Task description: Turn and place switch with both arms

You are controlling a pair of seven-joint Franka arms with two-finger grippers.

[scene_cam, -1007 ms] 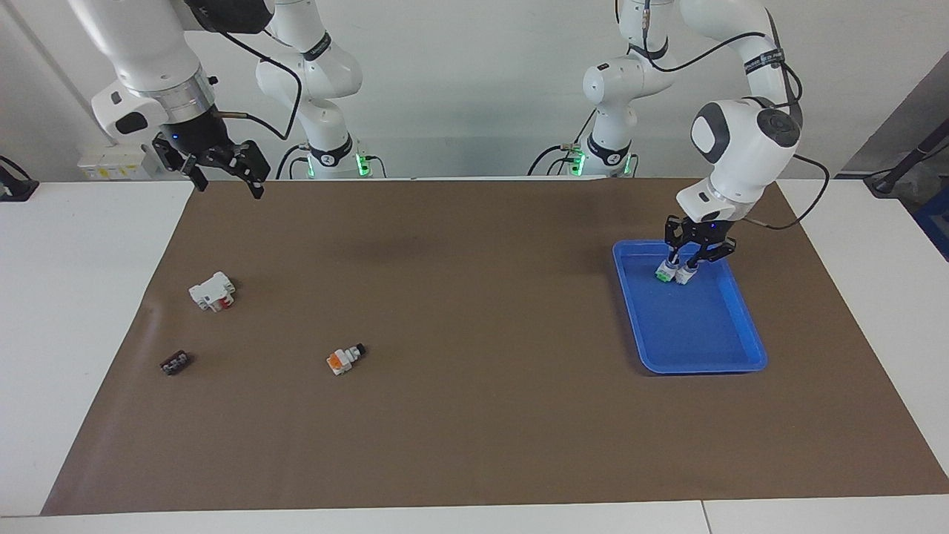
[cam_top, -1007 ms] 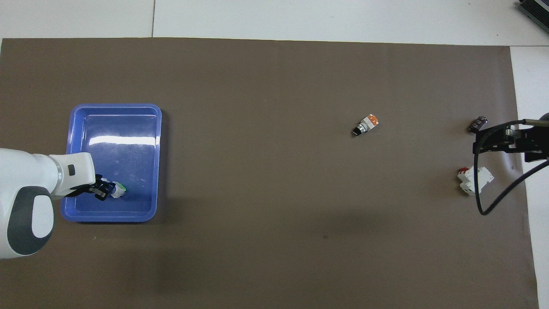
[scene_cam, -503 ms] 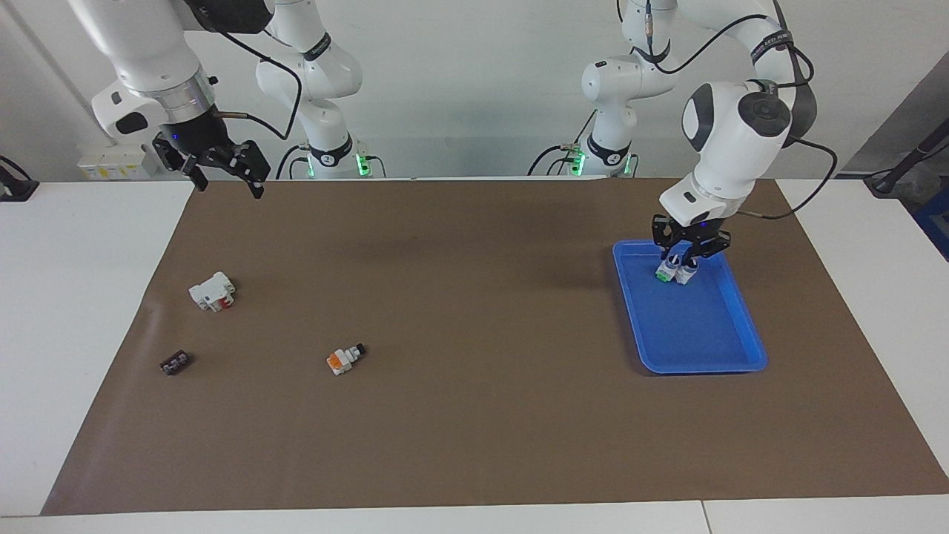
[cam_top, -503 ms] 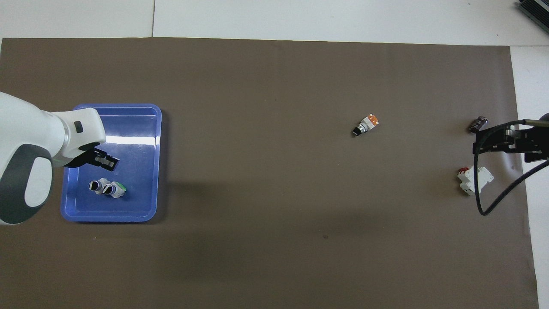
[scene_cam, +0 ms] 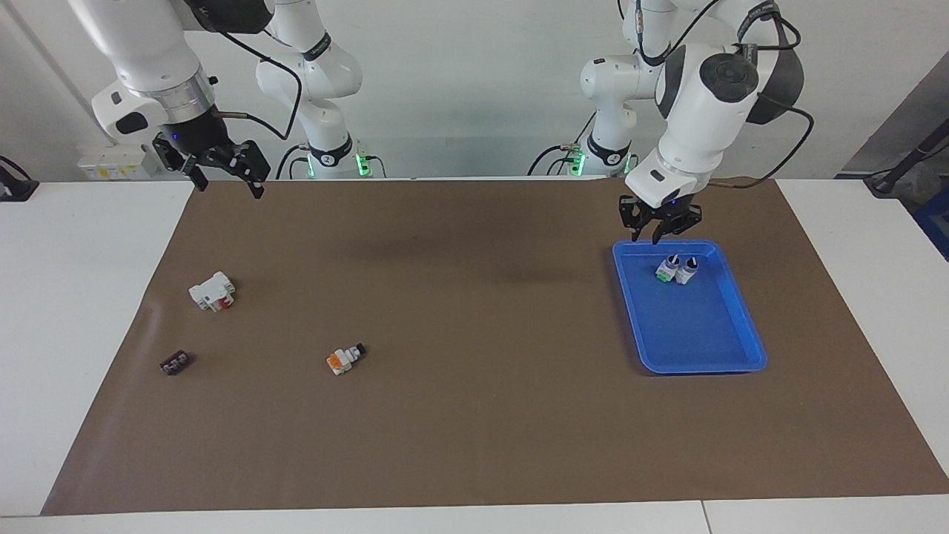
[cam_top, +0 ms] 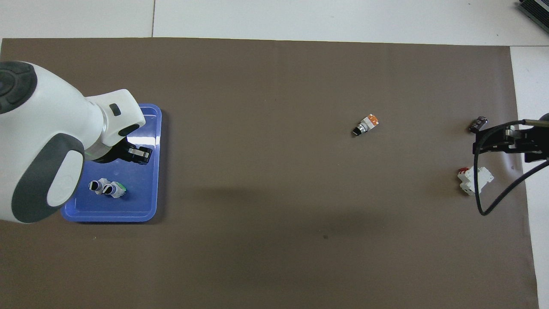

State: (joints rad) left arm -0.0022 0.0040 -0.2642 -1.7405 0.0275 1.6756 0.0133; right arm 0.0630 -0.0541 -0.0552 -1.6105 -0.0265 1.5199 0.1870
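Switch [scene_cam: 665, 271] lies in blue tray [scene_cam: 730, 356], frame right, released. Left gripper [scene_cam: 657, 225] above tray's upper rim, empty (finger gap unclear). Right gripper [scene_cam: 219, 166] upper left, fingers apart, waiting. Retract away from the tray, avoiding the rim.

Left glossy white arm bends down from its base, its black gripper [scene_cam: 658, 225] hanging empty in the air, pointing down. Right white arm waits at its own end, black gripper [scene_cam: 222, 172] raised, fingers spread wide.
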